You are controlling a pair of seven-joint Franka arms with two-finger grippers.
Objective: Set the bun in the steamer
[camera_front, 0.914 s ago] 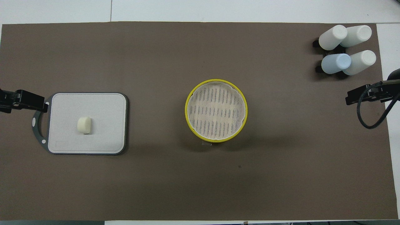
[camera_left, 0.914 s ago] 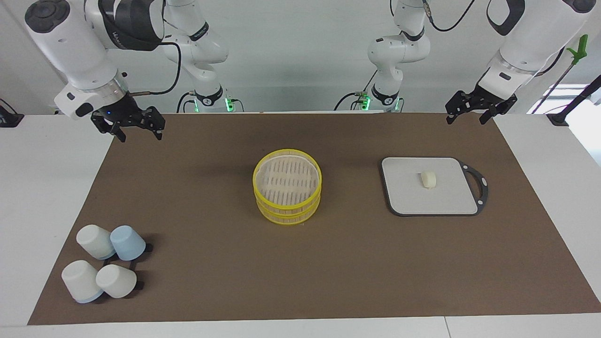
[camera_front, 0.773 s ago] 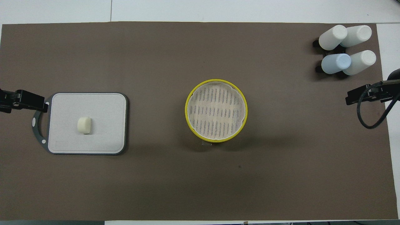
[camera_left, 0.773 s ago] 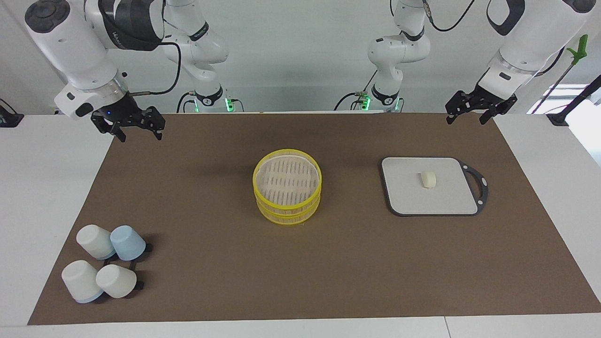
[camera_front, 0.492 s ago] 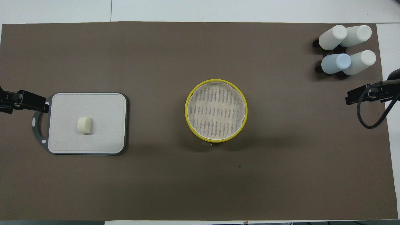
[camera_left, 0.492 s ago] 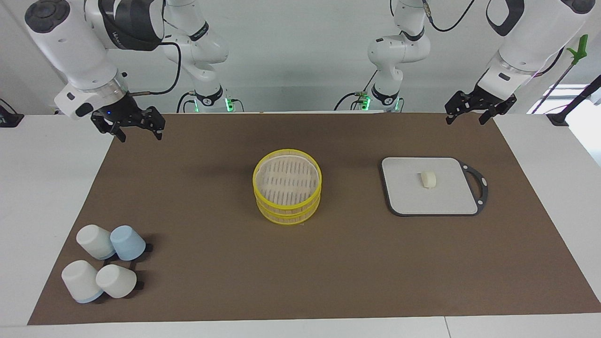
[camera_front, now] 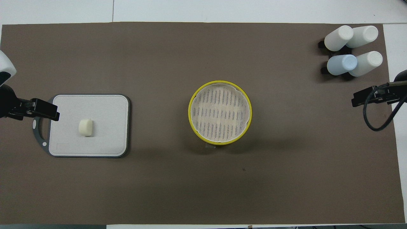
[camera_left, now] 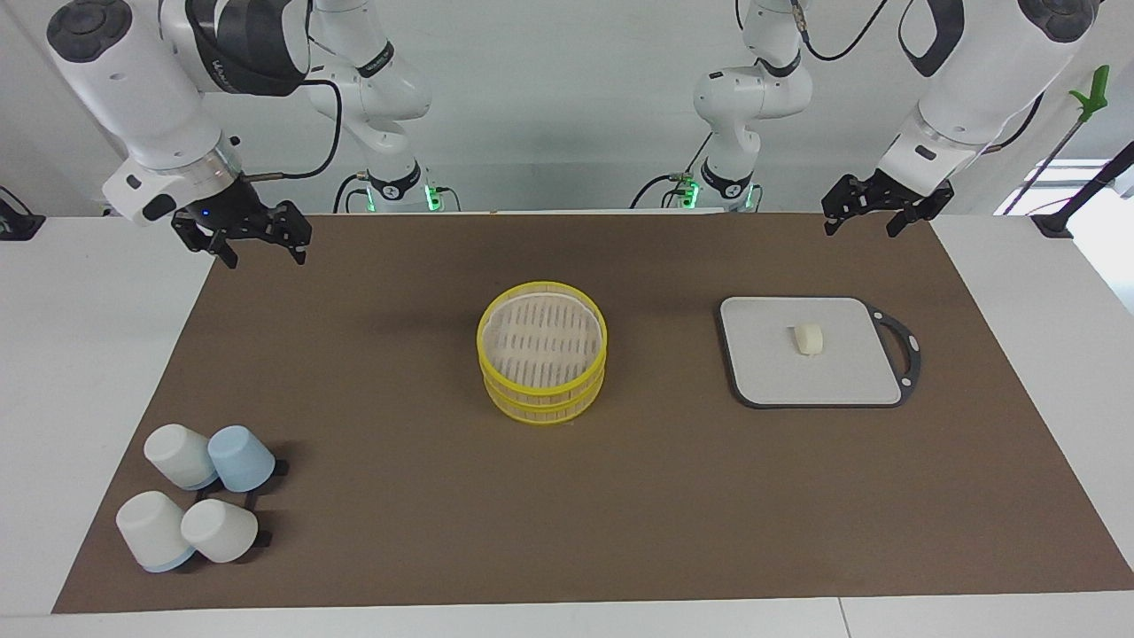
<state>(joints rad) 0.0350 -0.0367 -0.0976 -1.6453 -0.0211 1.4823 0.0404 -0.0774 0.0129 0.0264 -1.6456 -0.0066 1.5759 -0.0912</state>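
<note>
Bun (camera_left: 808, 338): a small cream-white lump with a smooth, matte, dough-like skin and rounded edges, short and thick. It lies alone near the middle of the board, touched by nothing.
Bun axis: in the overhead view (camera_front: 86, 127) it looks a little longer along the line from my end of the table outward than along the table's length; one flatter end face turns toward the steamer. The difference is small.
Board (camera_left: 771, 372): a flat, pale grey rectangle with rounded corners and a dark grey rim; its dark loop handle with small light dots points to my left arm's end of the table.
Steamer (camera_left: 542, 388): round, bamboo-coloured, with bright yellow rims in stacked rings, at the middle of the brown mat, well apart from the board. The top (camera_front: 220, 111) is a pale slatted surface with rows of dark slits.
Mat (camera_left: 620, 514): brown, matte, flat, it covers most of the white table.
Cups (camera_left: 197, 501): four smooth, upturned cups, three white and one light blue, in a tight group at my right arm's end, farther from me than the steamer.
My left gripper (camera_left: 858, 217): up in the air over the mat's left end, close to the board's end; fingers spread, holding nothing.
My right gripper (camera_left: 264, 250): it waits over the mat at my right arm's end; fingers apart, also holding nothing.
</note>
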